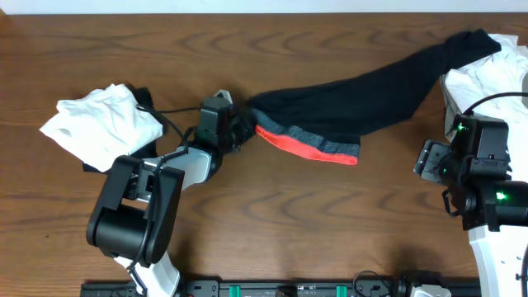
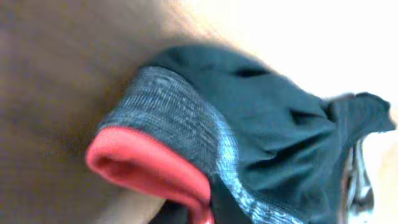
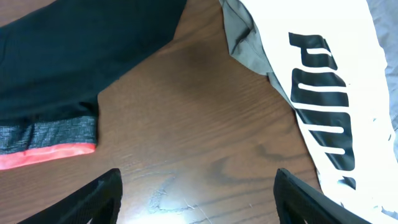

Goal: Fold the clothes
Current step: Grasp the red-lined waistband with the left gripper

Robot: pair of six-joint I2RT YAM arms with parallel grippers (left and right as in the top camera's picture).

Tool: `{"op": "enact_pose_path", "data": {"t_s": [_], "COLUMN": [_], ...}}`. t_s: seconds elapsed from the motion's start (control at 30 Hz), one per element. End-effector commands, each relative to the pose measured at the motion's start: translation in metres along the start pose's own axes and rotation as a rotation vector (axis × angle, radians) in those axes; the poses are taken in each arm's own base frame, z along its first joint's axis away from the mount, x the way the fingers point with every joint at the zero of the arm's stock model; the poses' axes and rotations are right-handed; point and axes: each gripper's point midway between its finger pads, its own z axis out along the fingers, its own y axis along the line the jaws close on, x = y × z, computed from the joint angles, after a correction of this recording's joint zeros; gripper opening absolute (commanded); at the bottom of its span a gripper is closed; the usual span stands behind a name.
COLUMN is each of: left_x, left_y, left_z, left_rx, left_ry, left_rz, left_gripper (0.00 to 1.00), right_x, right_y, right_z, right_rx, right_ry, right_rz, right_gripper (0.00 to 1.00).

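One corner pinch: left end effector is clamping the black pants, risking slipping; right end effector is gaping empty

Rt wrist view: white top carries black block print, reads "PUMA"; letters run lengthwise down the fabric, turned approx a quarter turn in frame; P, U, M clear; last letter creased + cut by frame edge, only partly legible. Overhead + lt wrist views: nothing legible, too small / blurred.
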Motion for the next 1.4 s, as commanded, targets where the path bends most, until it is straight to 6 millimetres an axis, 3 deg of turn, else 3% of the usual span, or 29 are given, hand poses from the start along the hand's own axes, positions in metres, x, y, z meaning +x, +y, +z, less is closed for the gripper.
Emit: {"op": "enact_pose_path", "data": {"t_s": [0.0,0.13,0.37,0.4,0.43,0.47,0.53,0.6,0.73,0.83,0.97,1.2,1.37], "left_x": [-0.02,-0.055,-0.166,-0.177,-0.184,-0.186,-0.178,-0.156,-0.087,-0.036,0.012,0.043,0.051], "left_y": [0.004,-0.003,0.015,0.021,0.025,0.029,0.033,0.034,0.029,0.034,0.028,0.034,0.048], "left_z": [-0.007,-0.036,-0.129,-0.138,-0.143,-0.146,-0.144,-0.136,-0.12,-0.115,-0.106,-0.087,-0.072], "left_rx": [-0.022,-0.009,-0.087,-0.098,-0.107,-0.112,-0.103,-0.076,-0.012,-0.066,-0.126,-0.305,-0.381], "left_ry": [-0.065,-0.149,-0.48,-0.502,-0.507,-0.493,-0.425,-0.315,-0.013,0.169,0.301,0.288,0.272], "left_rz": [0.099,0.161,0.149,0.134,0.12,0.106,0.091,0.084,-0.006,-0.075,-0.047,-0.058,-0.115], "left_gripper": [0.06,0.06,0.06,0.17,0.64,0.98,0.98,0.98,0.98,0.98,0.98,0.98,0.98], "right_x": [-0.001,-0.001,0.0,0.0,0.0,0.0,0.001,0.001,0.001,0.001,0.001,0.002,0.004], "right_y": [-0.004,-0.004,-0.004,-0.004,-0.004,-0.004,-0.004,-0.004,-0.003,-0.003,-0.003,-0.004,-0.004], "right_z": [-0.002,-0.002,-0.002,-0.002,-0.002,-0.002,-0.002,-0.002,-0.002,-0.002,-0.002,-0.002,-0.002], "right_rx": [0.014,0.015,0.015,0.014,0.014,0.011,0.011,0.011,0.009,0.009,0.009,0.01,0.012], "right_ry": [-0.004,-0.003,0.0,0.0,0.001,0.001,0.004,0.004,0.005,0.005,0.005,0.011,0.019], "right_rz": [0.008,0.008,0.008,0.008,0.008,0.007,0.007,0.007,0.007,0.007,0.007,0.006,0.004], "right_gripper": [0.75,0.75,0.75,0.75,0.75,0.75,0.75,0.75,0.75,0.75,0.75,0.75,0.76]}}
